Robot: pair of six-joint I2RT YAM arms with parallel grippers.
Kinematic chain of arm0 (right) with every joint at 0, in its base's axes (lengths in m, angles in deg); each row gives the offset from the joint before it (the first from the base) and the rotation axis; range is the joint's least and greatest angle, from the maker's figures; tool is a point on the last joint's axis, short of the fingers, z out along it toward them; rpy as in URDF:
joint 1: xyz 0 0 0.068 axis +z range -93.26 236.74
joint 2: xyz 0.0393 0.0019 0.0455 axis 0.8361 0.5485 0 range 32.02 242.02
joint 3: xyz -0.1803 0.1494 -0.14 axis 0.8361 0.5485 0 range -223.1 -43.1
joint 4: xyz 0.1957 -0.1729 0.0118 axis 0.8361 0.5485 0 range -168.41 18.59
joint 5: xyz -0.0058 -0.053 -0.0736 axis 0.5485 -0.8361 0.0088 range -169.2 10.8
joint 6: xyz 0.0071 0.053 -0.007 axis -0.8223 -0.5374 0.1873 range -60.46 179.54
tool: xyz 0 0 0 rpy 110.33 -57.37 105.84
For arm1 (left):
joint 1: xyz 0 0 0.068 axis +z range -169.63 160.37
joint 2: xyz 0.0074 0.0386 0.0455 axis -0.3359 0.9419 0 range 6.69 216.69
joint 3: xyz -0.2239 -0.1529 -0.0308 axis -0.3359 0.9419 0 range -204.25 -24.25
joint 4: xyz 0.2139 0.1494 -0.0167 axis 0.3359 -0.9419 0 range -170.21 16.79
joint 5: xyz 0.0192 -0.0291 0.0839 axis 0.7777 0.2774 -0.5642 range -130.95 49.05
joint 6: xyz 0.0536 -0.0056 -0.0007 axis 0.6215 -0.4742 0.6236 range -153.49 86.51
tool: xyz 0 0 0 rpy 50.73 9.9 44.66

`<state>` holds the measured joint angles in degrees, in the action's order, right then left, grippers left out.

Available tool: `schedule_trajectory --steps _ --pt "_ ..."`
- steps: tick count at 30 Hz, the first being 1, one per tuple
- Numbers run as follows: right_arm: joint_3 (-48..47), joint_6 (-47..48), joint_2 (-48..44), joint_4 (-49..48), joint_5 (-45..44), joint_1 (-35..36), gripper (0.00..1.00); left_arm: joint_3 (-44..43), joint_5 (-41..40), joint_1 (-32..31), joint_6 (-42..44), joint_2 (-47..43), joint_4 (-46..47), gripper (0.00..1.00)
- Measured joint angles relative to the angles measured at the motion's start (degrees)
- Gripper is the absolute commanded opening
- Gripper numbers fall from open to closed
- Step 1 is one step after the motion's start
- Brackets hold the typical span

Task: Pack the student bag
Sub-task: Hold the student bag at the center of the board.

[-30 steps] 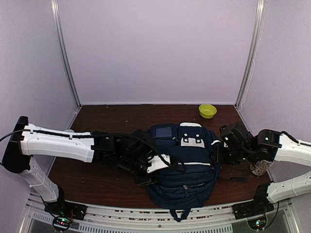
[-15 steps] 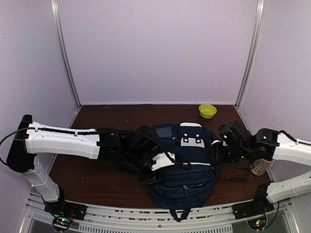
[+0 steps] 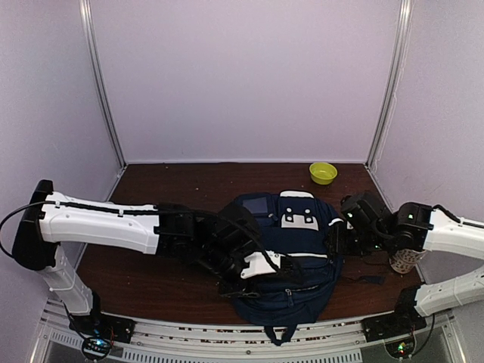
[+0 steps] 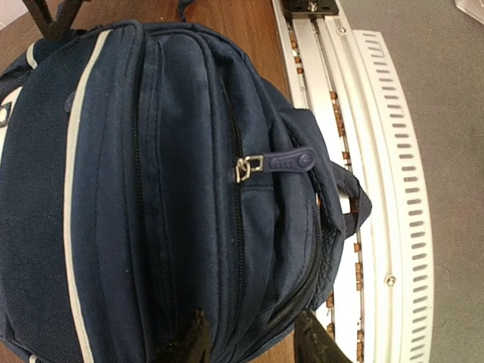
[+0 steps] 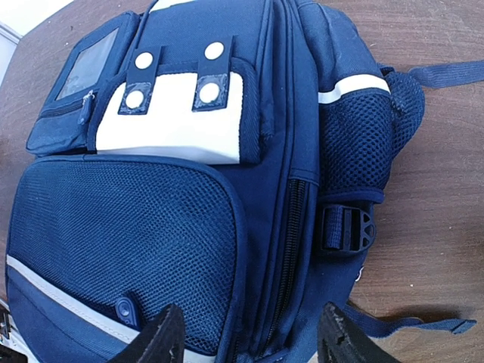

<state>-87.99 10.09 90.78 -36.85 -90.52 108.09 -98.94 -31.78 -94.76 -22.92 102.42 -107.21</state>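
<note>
The student bag (image 3: 295, 249) lies flat in the middle of the table, navy blue with a white buckle patch (image 5: 178, 113) and white stripe trim. Its zips look closed; a zip pull (image 4: 276, 162) shows in the left wrist view. My left gripper (image 3: 246, 278) is over the bag's near left part. In its wrist view the left gripper (image 4: 253, 344) is open, with the bag's zipped edge (image 4: 189, 189) between its fingers. My right gripper (image 3: 335, 238) is at the bag's right side. In its wrist view the right gripper (image 5: 249, 340) is open wide over the side zip.
A green bowl (image 3: 323, 172) stands at the back right. A patterned cup (image 3: 404, 261) stands by the right arm. A loose bag strap (image 5: 423, 327) lies on the wooden table (image 3: 151, 189). The white slotted rail (image 4: 378, 151) runs along the near edge.
My left arm has moved right and nearer, over the bag's near left part. My right gripper has hardly moved.
</note>
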Motion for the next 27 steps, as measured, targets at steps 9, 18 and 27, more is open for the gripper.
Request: schedule_trajectory --steps 9,18,27 --pt "1.57 -0.02 -0.57 -0.44 0.00 -0.37 0.68 0.00 -2.91 -0.48 -0.02 4.39 1.62 0.38" --pt "3.10 0.22 0.11 -4.24 2.58 -2.78 0.73 0.39 -9.03 -1.01 -1.07 4.85 5.57 0.00" --pt "4.44 0.22 7.30 -11.89 8.39 -3.91 0.71 2.23 -10.88 -1.49 -1.33 4.04 7.54 0.00"
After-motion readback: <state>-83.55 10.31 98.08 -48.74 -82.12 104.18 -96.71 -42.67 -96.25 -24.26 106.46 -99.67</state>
